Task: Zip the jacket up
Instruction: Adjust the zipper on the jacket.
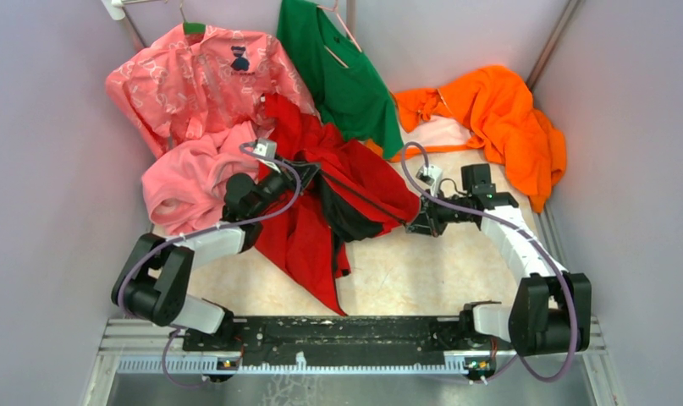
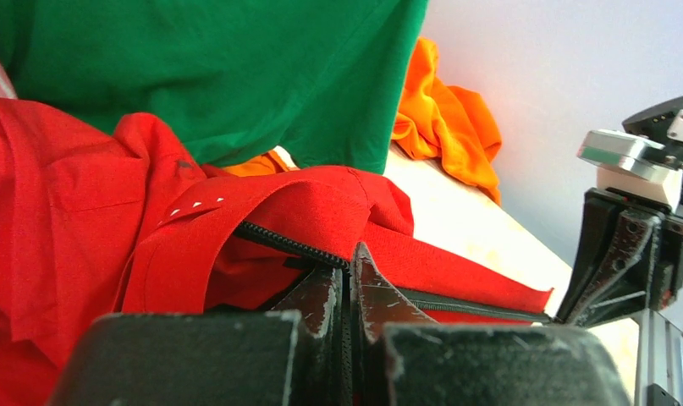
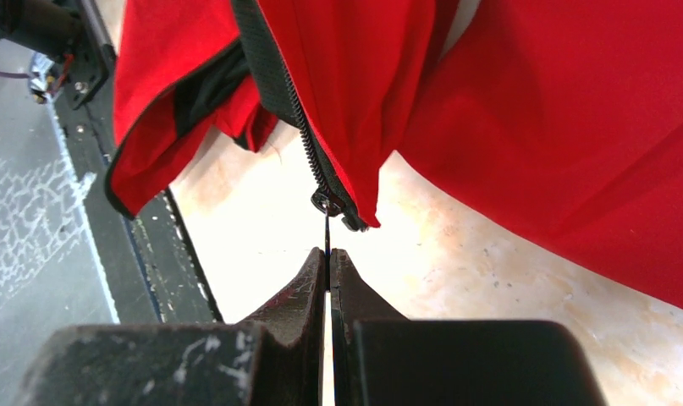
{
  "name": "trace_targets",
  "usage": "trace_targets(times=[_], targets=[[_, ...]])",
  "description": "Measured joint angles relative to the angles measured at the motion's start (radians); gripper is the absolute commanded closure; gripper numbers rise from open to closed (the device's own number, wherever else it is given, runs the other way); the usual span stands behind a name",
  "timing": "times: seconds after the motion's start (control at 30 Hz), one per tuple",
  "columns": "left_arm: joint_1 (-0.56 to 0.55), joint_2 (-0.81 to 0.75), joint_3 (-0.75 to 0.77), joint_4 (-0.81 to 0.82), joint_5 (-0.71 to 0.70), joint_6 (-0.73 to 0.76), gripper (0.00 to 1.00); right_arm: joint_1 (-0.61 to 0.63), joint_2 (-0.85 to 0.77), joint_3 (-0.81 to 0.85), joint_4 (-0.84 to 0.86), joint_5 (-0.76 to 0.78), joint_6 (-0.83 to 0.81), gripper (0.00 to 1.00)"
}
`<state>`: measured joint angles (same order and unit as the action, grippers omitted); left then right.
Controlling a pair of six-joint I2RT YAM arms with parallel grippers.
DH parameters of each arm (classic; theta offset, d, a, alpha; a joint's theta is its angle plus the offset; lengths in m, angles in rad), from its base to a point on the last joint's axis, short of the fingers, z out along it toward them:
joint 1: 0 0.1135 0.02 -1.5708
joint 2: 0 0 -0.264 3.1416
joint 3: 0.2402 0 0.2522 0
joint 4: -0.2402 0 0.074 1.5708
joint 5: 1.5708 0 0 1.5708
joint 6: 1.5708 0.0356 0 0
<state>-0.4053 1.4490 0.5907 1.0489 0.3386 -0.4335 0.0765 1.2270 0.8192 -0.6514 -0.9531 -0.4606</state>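
The red jacket (image 1: 321,194) lies crumpled in the middle of the table, its dark zipper stretched taut between my two grippers. My left gripper (image 1: 300,173) is shut on the jacket's zipper edge; in the left wrist view the toothed zipper tape (image 2: 287,244) runs into the closed fingertips (image 2: 348,264). My right gripper (image 1: 414,222) is shut on the thin zipper pull (image 3: 327,230), which hangs from the slider (image 3: 322,201) at the zipper's lower end. The jacket (image 3: 363,85) hangs above the tabletop there, its dark lining showing at the left. The right gripper also shows in the left wrist view (image 2: 613,262).
A pink patterned shirt (image 1: 202,76) and a pink fleece garment (image 1: 190,173) lie at the back left. A green shirt (image 1: 342,68) hangs at the back. An orange garment (image 1: 498,118) lies at the back right. Walls close both sides. The black rail (image 1: 338,330) runs along the front.
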Motion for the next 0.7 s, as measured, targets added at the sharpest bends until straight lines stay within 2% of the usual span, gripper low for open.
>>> trace_targets(times=[0.23, 0.47, 0.7], targets=[[0.004, 0.002, 0.004, 0.005, 0.039, 0.003, 1.00, -0.003, 0.005, 0.001, 0.007, 0.143, -0.011, 0.83], [0.017, 0.002, 0.026, -0.001, 0.032, 0.004, 1.00, -0.009, 0.003, 0.001, -0.001, 0.270, -0.024, 0.78], [0.013, 0.005, 0.077, -0.084, 0.051, -0.009, 1.00, -0.010, -0.121, -0.011, -0.001, 0.193, -0.127, 0.69]])
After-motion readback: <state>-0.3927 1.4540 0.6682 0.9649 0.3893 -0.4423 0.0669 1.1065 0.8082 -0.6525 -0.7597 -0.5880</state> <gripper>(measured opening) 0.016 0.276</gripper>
